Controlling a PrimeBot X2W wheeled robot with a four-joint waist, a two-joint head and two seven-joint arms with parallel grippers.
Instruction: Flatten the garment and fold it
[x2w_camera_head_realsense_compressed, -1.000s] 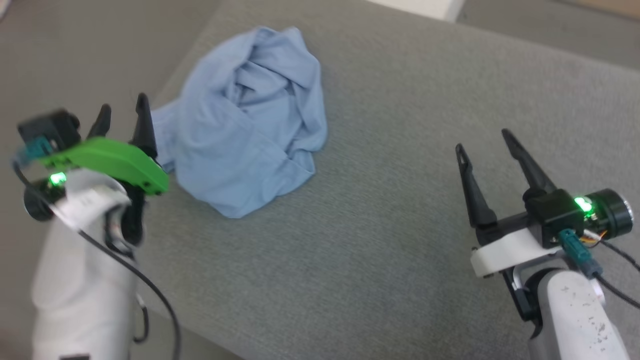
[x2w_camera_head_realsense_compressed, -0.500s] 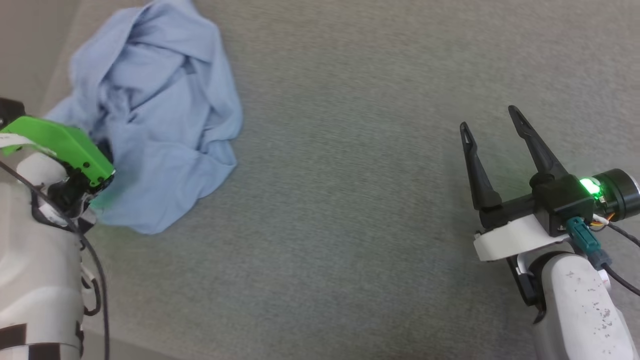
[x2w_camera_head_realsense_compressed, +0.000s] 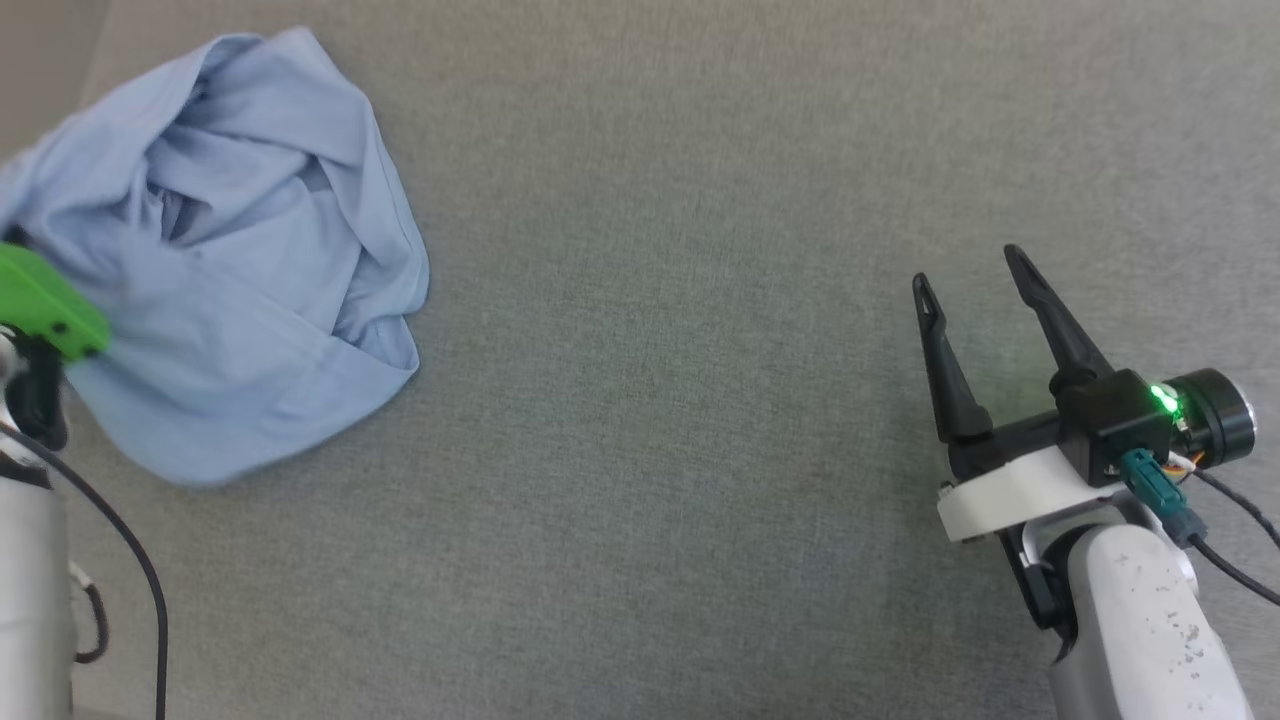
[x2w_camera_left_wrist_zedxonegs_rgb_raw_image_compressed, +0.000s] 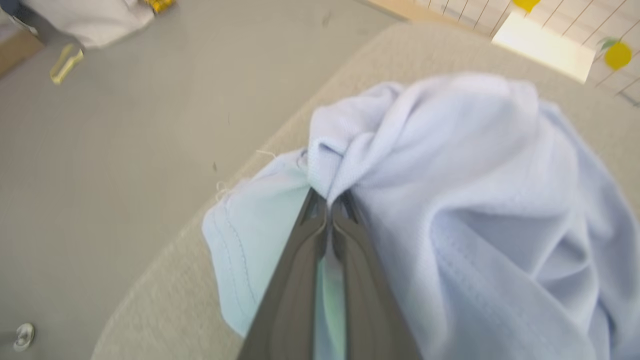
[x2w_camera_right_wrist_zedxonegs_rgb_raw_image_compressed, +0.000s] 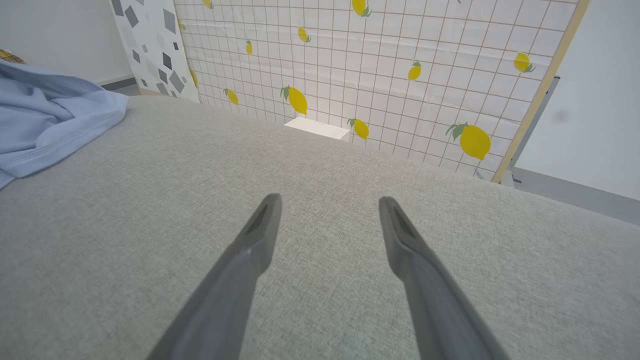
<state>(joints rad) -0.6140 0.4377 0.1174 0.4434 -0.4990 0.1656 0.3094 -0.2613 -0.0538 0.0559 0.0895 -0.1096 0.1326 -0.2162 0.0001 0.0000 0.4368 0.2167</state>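
Garment (x2w_camera_head_realsense_compressed: 230, 270) lies crumpled at the left end of the grey surface (x2w_camera_head_realsense_compressed: 650, 400), by its edge. Left tool (x2w_camera_left_wrist_zedxonegs_rgb_raw_image_compressed: 327, 205) pinched tight on a fold near a hem; right tool (x2w_camera_head_realsense_compressed: 966, 265) spread wide, empty, well away. Flattening just starting, I judge: next, draw that fold outward, right tool taking another edge.

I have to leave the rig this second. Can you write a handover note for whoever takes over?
Left hand: shut on a fold of the garment, near its stitched hem.
Right hand: open, empty, over the bare grey cushion, apart from the garment.
Garment: crumpled heap at the cushion's left edge.
Done: one grip taken.
Left: spread it flat, then fold.
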